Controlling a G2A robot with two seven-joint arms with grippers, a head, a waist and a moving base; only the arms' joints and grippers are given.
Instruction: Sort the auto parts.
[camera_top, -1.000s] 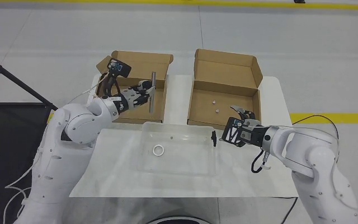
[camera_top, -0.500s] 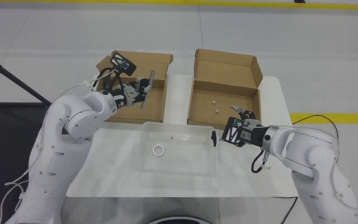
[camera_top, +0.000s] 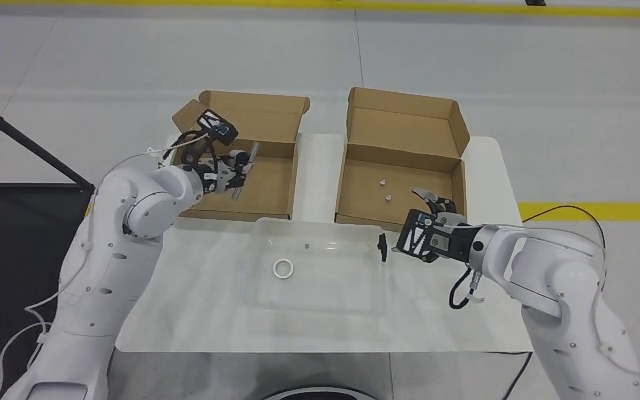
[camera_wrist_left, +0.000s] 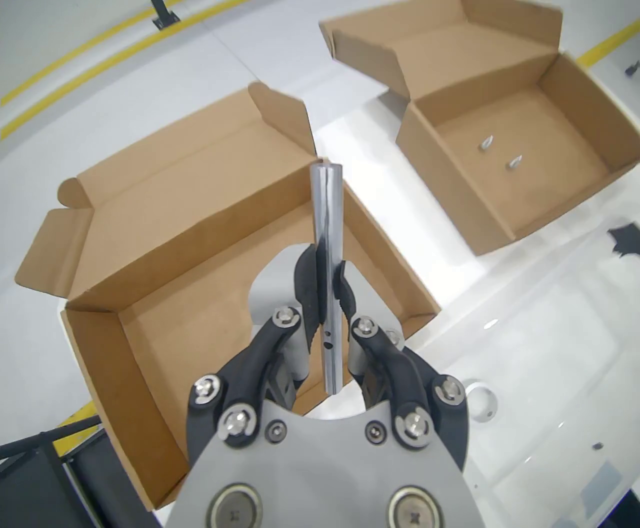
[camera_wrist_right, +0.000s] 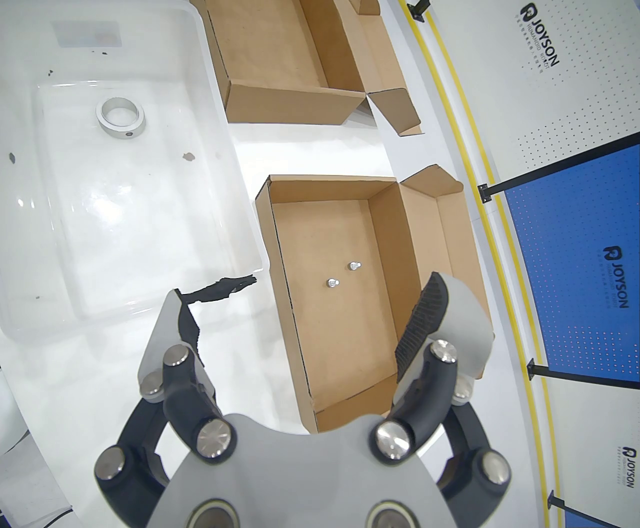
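My left gripper (camera_top: 238, 172) (camera_wrist_left: 326, 285) is shut on a grey metal rod (camera_top: 245, 162) (camera_wrist_left: 327, 240), held above the left cardboard box (camera_top: 270, 195) (camera_wrist_left: 165, 260). The right cardboard box (camera_top: 400, 195) (camera_wrist_right: 340, 300) holds two small silver studs (camera_wrist_right: 332, 283) (camera_wrist_left: 513, 161). A metal ring (camera_top: 284, 268) (camera_wrist_right: 120, 116) lies in the clear plastic tray (camera_top: 330, 290) (camera_wrist_right: 75, 250) at the table's middle. My right gripper (camera_top: 432, 205) (camera_wrist_right: 310, 320) stands open with nothing in it, above the right box's near edge.
A torn black scrap (camera_top: 382, 244) (camera_wrist_right: 220, 289) sticks out at the tray's rim beside the right box. Both boxes have their lids (camera_top: 405, 115) folded back at the far side. Bare white tabletop (camera_top: 200, 300) lies to either side of the tray.
My left gripper has carried the rod leftward and back, from the left box's right wall to over its interior. The right arm has kept still.
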